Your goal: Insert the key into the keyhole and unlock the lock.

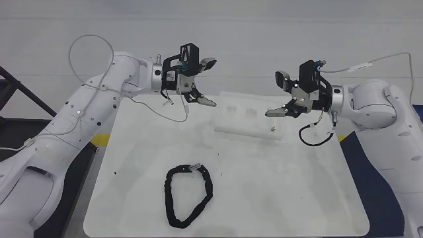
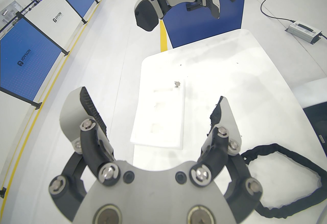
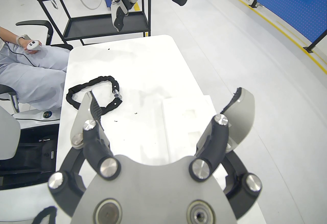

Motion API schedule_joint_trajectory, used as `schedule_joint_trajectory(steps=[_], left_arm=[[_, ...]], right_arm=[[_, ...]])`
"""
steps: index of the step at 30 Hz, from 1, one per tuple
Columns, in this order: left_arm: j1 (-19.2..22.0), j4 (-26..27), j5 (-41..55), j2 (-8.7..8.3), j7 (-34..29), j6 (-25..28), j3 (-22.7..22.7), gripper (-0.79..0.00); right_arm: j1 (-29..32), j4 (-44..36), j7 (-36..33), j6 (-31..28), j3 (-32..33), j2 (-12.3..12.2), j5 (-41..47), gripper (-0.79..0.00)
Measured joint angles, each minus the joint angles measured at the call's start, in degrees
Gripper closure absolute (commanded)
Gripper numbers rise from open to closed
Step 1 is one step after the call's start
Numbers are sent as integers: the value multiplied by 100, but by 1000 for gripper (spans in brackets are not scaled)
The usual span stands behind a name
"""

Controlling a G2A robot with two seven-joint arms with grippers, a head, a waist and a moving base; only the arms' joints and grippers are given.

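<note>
Hovering with jaws spread, empty: left gripper (image 1: 207, 82), right gripper (image 1: 275, 94). Chain lock (image 1: 188, 195) loop's long axis runs near-far, keyhole end farthest — key (image 1: 272, 129) too small to tell heading.

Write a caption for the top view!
Left gripper and right gripper hover open near a foam tray holding the key; chain lock lies on the table.

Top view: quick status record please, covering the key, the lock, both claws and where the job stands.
key: lying on the white foam tray, at the end nearer the right claw; not gripped
chain lock: black loop lying on the table, nearer the robot, apart from the tray
left claw: open, empty, raised near the tray's other end
right claw: open, empty, raised near the key
progress: key not yet picked up
</note>
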State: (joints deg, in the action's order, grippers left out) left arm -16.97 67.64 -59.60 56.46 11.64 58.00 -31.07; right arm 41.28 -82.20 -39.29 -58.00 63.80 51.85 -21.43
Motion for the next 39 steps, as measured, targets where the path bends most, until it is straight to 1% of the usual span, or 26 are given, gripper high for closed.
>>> schedule_joint_trajectory(steps=[2,5,7,11,13,15,20,23,24,27,30,32,35,39], left_arm=[[0,0,0,0,0,0,0,-785],[0,0,0,0,0,0,0,-785],[0,0,0,0,0,0,0,-785],[0,0,0,0,0,0,0,-785],[0,0,0,0,0,0,0,-785],[0,0,0,0,0,0,0,-785],[0,0,0,0,0,0,0,-785],[0,0,0,0,0,0,0,-785],[0,0,0,0,0,0,0,-785],[0,0,0,0,0,0,0,-785],[0,0,0,0,0,0,0,-785],[0,0,0,0,0,0,0,-785],[0,0,0,0,0,0,0,-785],[0,0,0,0,0,0,0,-785]], right_arm=[[24,20,28,38,5,0,-26,-785],[85,190,146,271,-7,5,-193,-785],[21,374,118,433,-62,18,-337,-785],[-60,556,-75,949,-310,68,-804,-785],[-53,679,-141,1131,-417,92,-816,-785],[-74,854,-221,1440,-532,127,-831,-785],[-206,1233,-515,1970,-895,252,-656,-785],[-302,1484,-719,2497,-1138,359,-508,-785],[-351,1581,-831,2796,-1253,413,-466,-785],[-461,1857,-1032,3447,-1532,566,-283,-785],[-590,2164,-1141,3876,-1773,707,-168,-785],[-652,2356,-1153,4240,-1889,797,-111,-785],[-686,2609,-1108,5018,-2018,933,39,-785],[-730,2855,-918,5683,-2172,1085,29,-785]])
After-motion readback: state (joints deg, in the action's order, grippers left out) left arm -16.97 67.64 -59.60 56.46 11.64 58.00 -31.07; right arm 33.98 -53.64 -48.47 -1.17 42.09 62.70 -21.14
